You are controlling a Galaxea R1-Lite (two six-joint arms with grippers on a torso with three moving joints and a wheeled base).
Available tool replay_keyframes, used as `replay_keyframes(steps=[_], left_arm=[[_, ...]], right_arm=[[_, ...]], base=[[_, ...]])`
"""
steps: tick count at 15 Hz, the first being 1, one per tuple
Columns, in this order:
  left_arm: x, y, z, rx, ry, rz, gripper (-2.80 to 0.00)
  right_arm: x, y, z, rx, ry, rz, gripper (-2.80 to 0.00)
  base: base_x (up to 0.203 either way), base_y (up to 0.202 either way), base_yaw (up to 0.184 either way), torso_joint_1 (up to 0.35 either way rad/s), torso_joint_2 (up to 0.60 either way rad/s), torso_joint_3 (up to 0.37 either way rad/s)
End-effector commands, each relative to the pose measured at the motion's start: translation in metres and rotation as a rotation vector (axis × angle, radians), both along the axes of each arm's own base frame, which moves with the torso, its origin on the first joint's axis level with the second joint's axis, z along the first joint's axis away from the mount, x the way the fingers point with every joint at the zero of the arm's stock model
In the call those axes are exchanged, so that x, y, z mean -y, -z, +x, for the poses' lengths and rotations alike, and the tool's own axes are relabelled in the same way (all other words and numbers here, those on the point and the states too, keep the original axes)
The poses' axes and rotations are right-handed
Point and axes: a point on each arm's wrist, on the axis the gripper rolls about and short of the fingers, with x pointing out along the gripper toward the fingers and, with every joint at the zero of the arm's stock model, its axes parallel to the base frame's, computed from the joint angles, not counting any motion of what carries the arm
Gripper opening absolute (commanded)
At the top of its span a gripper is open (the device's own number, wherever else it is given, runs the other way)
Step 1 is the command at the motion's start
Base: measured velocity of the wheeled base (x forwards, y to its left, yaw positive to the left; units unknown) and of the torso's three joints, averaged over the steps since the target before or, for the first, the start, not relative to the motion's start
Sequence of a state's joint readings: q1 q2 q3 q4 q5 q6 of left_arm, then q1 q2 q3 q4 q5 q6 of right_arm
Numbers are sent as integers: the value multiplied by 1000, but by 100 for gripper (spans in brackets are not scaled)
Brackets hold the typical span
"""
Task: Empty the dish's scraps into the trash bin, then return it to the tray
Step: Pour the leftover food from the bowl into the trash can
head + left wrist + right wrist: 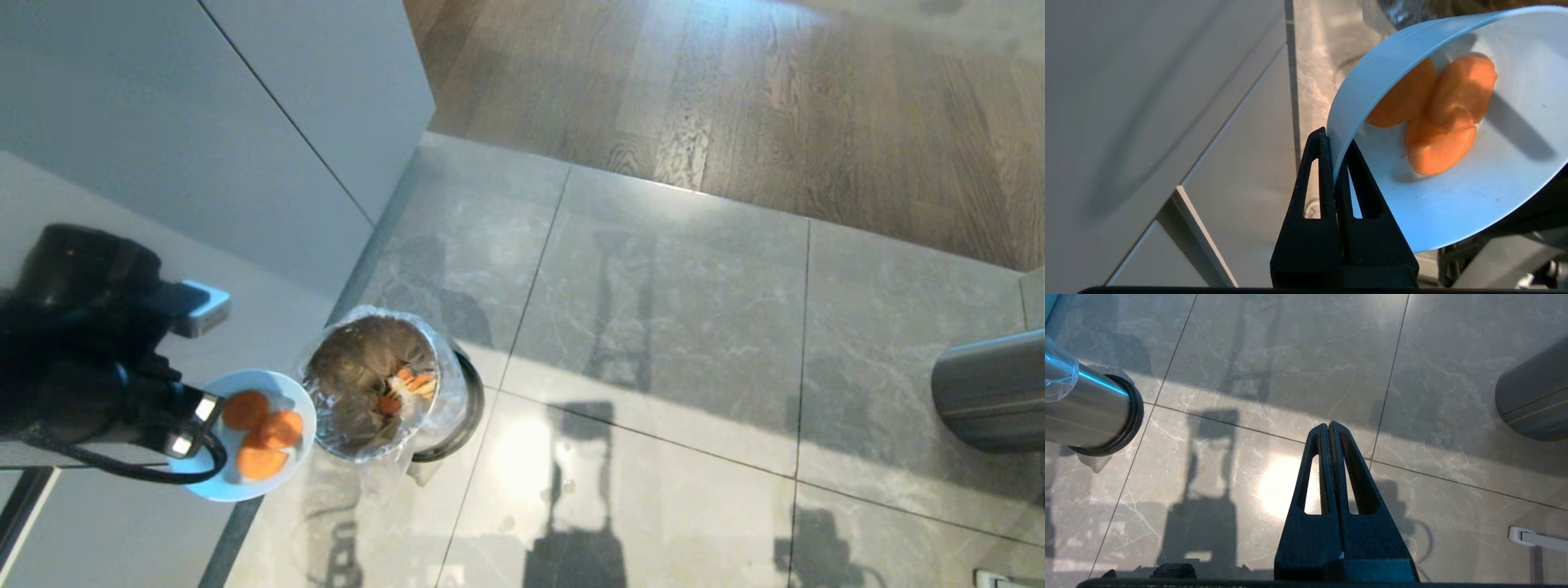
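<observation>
Home kitchen: grey marble floor tiles meet wood flooring, pale cabinets, metal trash bin.

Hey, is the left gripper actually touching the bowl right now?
Touching. The left wrist view shows the left gripper with its fingers shut on the rim of the pale blue bowl, no gap visible.

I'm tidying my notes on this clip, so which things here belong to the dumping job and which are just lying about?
Job:
dish, pinched at its rim by the left gripper
carrot slices in it
trash bin beside it

Lying about:
dark grey cylinder
right gripper, shut over bare floor
</observation>
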State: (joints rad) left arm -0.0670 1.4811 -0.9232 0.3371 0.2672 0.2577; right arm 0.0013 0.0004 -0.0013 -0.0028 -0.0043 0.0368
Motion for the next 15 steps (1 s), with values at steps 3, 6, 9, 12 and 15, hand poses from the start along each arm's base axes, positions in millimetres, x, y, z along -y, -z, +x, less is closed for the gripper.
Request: replay_keyframes(steps=[3,6,9,12,15], left_arm=[[10,-6,4,82,1,54,-280],[14,-11,4,146,-11,81,-280],[16,-15,1,171,-19,89,-280],[17,-12,4,253,-46,104,-280],[24,-10,3,315,-61,133,-280]], right_arm=[[0,0,0,1,0,0,-280],[0,0,0,0,-1,0,-280],[0,0,0,1,-1,0,-280],[0,0,0,1,0,0,-280],[0,0,0,1,0,0,-280]], base=[[0,0,0,0,0,0],[0,0,0,0,0,0],[0,0,0,0,0,0],[0,0,0,0,0,0],[0,0,0,0,0,0]])
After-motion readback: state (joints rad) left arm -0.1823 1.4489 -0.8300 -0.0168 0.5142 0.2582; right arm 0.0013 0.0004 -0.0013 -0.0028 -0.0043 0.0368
